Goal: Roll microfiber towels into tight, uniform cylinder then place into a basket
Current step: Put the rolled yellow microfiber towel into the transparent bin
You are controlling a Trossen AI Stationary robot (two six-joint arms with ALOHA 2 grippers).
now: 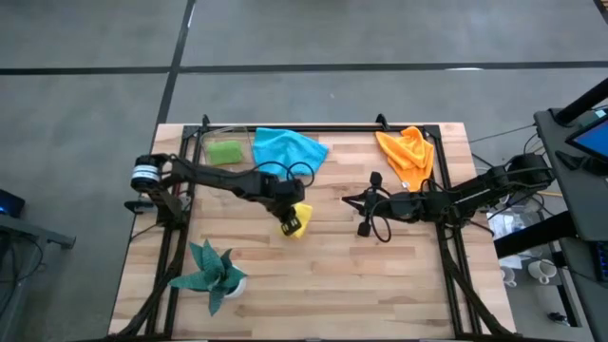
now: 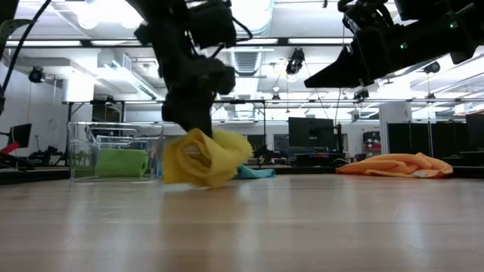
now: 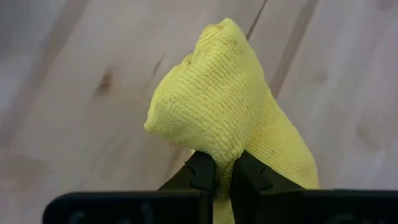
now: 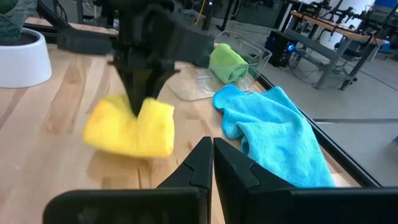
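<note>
Left claw [image 3: 222, 177] pinches yellow towel [image 3: 224, 99]; right claw [image 4: 211, 165] closed.

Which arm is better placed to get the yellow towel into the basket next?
Left. The left gripper is shut on the yellow towel, and the basket, already holding the green towel, sits on its side. The right gripper is shut, empty and farther off.

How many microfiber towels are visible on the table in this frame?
4: green towel rolled inside the clear basket, blue towel beside it, orange towel at the right, yellow towel pinched by the left gripper.
</note>
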